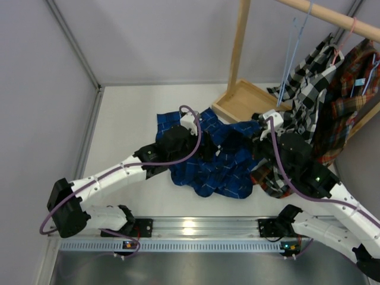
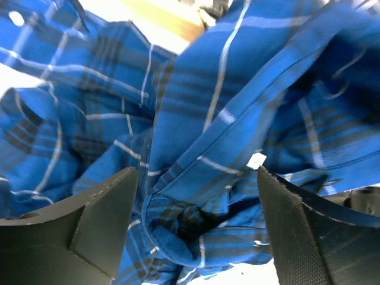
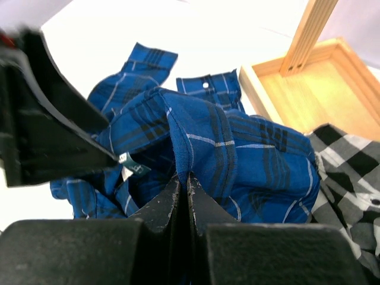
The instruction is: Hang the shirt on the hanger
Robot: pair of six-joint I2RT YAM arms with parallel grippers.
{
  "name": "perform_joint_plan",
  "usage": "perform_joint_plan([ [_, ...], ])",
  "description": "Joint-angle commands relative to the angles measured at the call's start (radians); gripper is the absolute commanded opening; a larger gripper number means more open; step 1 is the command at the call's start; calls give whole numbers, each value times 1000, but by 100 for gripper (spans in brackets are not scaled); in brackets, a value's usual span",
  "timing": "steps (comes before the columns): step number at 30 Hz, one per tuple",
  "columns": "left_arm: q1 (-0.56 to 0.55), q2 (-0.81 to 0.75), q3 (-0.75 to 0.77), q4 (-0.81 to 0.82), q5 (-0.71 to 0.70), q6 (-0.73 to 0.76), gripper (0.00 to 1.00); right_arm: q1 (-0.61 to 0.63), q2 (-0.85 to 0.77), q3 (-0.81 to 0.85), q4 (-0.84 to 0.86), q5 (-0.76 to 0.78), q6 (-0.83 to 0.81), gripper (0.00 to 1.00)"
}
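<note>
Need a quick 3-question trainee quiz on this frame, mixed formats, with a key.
1. True or false: the shirt is already on the hanger.
2. Which one is pinched shut on shirt fabric? A) left gripper B) right gripper
3. Fill in: the hanger hangs from the wooden ___ at the far right.

Key: 1 false, the shirt lies crumpled on the table. 2 B, the left gripper's fingers stand open on either side of a fold. 3 rod.
</note>
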State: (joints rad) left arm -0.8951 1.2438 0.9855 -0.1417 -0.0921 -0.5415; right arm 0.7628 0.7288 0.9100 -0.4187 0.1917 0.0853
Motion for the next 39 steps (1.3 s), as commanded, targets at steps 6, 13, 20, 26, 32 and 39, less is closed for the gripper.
perform_joint_plan([
  [6, 5, -15, -85, 117, 172, -28, 69, 9, -26, 1, 143, 16, -12, 0],
  [13, 5, -23, -149, 133, 213, -34, 61, 9, -57, 4, 161, -1, -13, 0],
  [20, 4, -60, -195, 100, 90, -133, 56, 9, -58, 0, 175, -14, -9, 0],
  [26, -8, -11, -214, 195, 189, -230, 35, 9, -34, -10, 210, -18, 2, 0],
  [32, -10, -58, -145, 60, 62, -172, 7, 10, -11, -10, 212, -24, -1, 0],
  [39, -10, -211, 266, -340, -193, 232, 0, 9, -22, 140, 216, -214, 51, 0],
])
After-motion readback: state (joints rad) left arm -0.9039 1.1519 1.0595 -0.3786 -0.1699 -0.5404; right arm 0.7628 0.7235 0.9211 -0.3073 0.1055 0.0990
